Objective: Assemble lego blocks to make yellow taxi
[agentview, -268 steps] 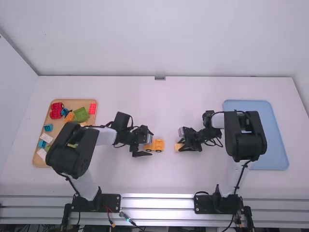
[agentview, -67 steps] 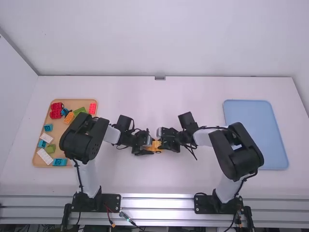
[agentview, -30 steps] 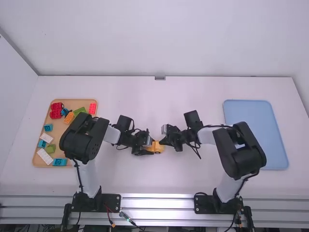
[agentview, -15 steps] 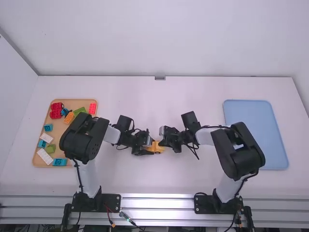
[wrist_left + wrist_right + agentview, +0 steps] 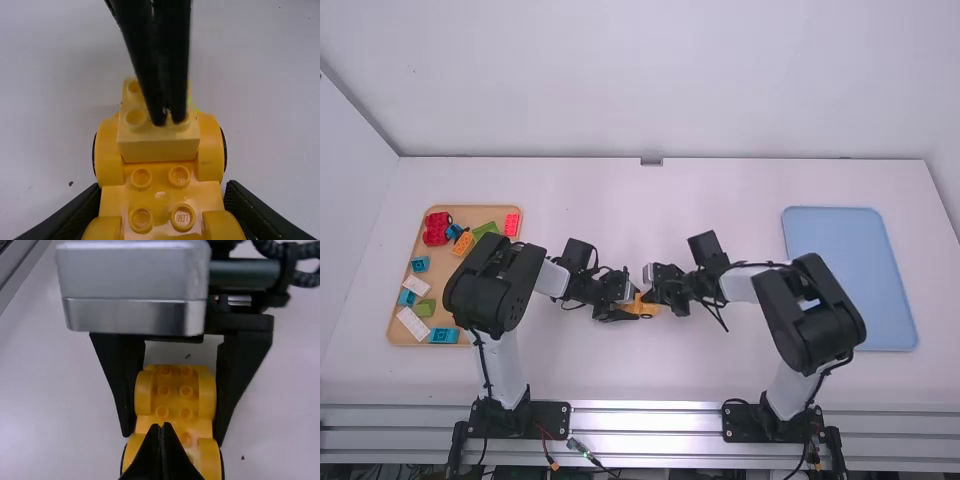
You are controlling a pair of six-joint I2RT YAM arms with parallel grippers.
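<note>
Gripping the yellow wheeled base (image 5: 161,197) was the left gripper (image 5: 628,307). The right gripper (image 5: 646,298), closed, stood above the yellow brick (image 5: 159,149) atop that base.

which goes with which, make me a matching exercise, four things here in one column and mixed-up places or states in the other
1. blue tray
2. wheeled yellow base
3. right end effector
4. tan tray

A. fingers together, at the pale yellow block
B. between the left end effector's fingers
C. holds red blocks
D. right side of the table

Pairs: 1-D, 2-B, 3-A, 4-C
</note>
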